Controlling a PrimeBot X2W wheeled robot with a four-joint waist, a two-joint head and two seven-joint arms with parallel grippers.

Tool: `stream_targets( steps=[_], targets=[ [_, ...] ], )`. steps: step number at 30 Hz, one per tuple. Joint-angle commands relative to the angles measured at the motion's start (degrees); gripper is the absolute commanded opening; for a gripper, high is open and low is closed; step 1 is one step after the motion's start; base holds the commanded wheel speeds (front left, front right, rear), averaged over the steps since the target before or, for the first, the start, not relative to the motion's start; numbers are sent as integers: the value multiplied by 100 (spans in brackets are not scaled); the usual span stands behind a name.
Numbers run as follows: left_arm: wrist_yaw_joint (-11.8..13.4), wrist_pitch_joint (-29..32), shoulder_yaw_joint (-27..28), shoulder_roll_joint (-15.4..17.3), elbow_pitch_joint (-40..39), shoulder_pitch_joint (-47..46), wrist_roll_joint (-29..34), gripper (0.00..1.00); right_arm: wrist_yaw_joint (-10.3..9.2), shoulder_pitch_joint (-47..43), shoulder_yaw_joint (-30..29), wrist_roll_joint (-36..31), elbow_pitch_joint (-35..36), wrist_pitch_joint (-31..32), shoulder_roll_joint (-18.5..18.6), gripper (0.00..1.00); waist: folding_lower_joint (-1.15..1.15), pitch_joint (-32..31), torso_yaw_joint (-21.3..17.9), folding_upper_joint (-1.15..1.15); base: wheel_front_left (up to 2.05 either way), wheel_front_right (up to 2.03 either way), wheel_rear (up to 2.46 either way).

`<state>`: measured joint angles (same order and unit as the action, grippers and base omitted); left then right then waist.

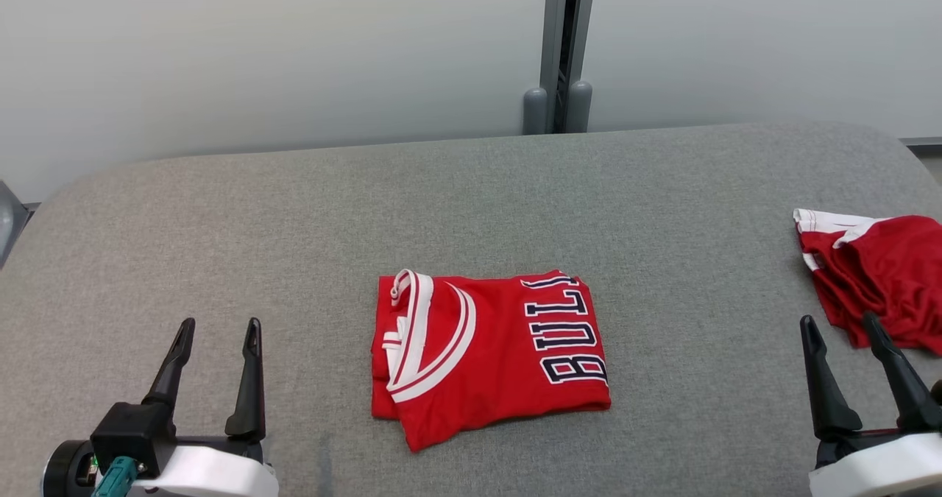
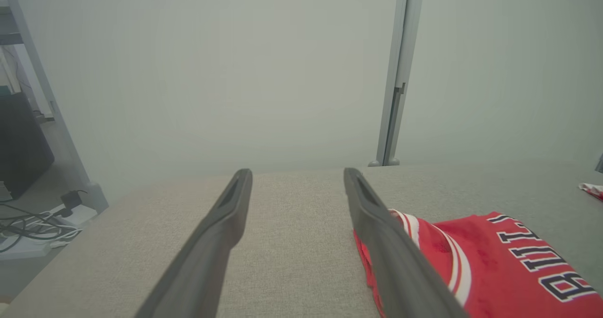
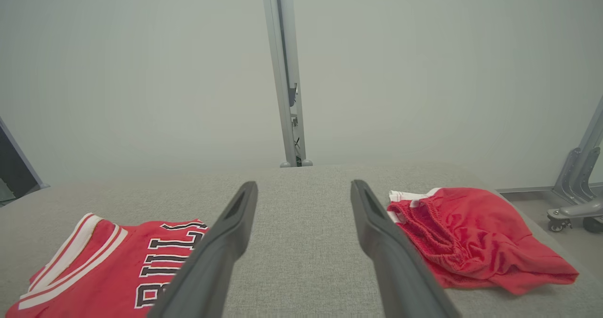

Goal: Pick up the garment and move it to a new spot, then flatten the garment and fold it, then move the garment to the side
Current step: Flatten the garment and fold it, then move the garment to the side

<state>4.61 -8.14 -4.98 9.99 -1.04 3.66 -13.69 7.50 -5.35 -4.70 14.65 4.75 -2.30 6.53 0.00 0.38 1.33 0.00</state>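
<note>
A red garment (image 1: 489, 357), a jersey with white trim and dark lettering, lies folded into a rough square at the middle of the grey padded table (image 1: 471, 202). It also shows in the left wrist view as the jersey (image 2: 494, 266) and in the right wrist view as the jersey (image 3: 113, 261). A second red garment (image 1: 879, 276) lies crumpled at the table's right edge, seen closer as a bunched heap (image 3: 471, 238). My left gripper (image 1: 221, 324) stands open at the near left, well clear of the jersey. My right gripper (image 1: 839, 319) is open at the near right, just in front of the crumpled piece. Both hold nothing.
A grey post (image 1: 563, 48) rises behind the table against a pale wall. Cables and a power strip (image 2: 33, 224) lie on the floor past the table's left end. A wheeled stand foot (image 3: 574, 209) sits beyond the right end.
</note>
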Motion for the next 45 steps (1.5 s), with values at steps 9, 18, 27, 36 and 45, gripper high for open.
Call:
stream_targets(
  steps=[9,18,27,36,45],
  targets=[
    [61,100,-40,88,-74,135,-11,100,-2,-222,27,0,81,113,19,100,0,-143,21,0,0,0,0],
    [99,164,-61,125,-103,170,-43,100,-2,-226,58,6,74,162,-6,100,0,-188,27,0,0,0,0],
    [136,191,-83,152,-138,153,-65,100,-2,-180,78,16,27,182,-14,100,0,-200,54,0,0,0,0],
    [153,158,-95,174,-147,130,-107,100,-2,-162,54,51,-12,148,9,100,0,-188,83,0,0,0,0],
    [125,101,-143,189,-176,-55,-113,100,-2,67,90,80,-194,239,130,100,0,-75,265,0,0,0,0]
  ],
)
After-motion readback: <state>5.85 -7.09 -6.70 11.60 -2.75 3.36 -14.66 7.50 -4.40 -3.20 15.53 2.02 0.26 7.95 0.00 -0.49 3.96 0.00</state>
